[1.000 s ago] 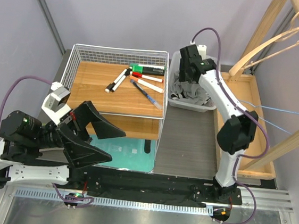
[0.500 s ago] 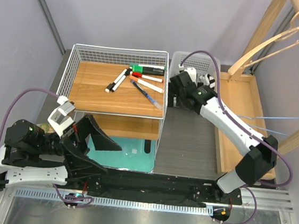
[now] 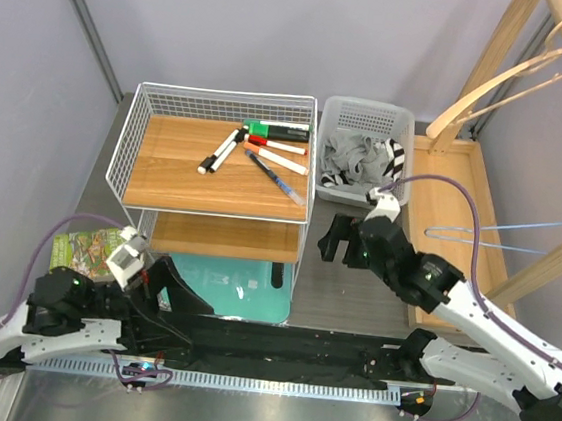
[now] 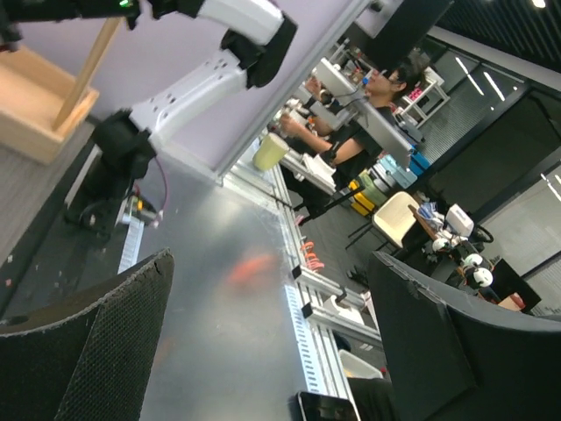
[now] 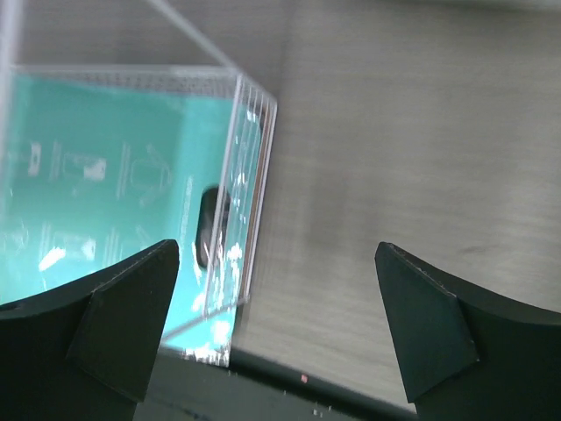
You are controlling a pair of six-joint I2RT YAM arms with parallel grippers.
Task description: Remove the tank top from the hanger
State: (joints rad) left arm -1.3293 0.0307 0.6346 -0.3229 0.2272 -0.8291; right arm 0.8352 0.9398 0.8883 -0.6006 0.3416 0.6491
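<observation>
The tank top point(image 3: 355, 160) lies crumpled, grey with a black-and-white striped part, in the white basket point(image 3: 403, 118) at the back. A bare wooden hanger point(image 3: 492, 87) hangs on the rack at the right, and a thin blue wire hanger point(image 3: 505, 230) hangs lower down. My right gripper point(image 3: 341, 241) point(image 5: 276, 316) is open and empty, low over the grey table in front of the basket. My left gripper point(image 3: 175, 302) point(image 4: 272, 342) is also open and empty, folded down by the near rail and pointing away from the table.
A wire-sided wooden shelf point(image 3: 214, 178) with several markers point(image 3: 265, 149) stands at the middle left. A teal box point(image 3: 238, 286) point(image 5: 105, 175) lies under it, beside my right gripper. A green packet point(image 3: 86, 248) lies at the left. The wooden rack base point(image 3: 464, 195) fills the right side.
My right arm has drawn back from over the basket to low above the table near the front. My left arm has folded down toward its base. Both grippers stayed open.
</observation>
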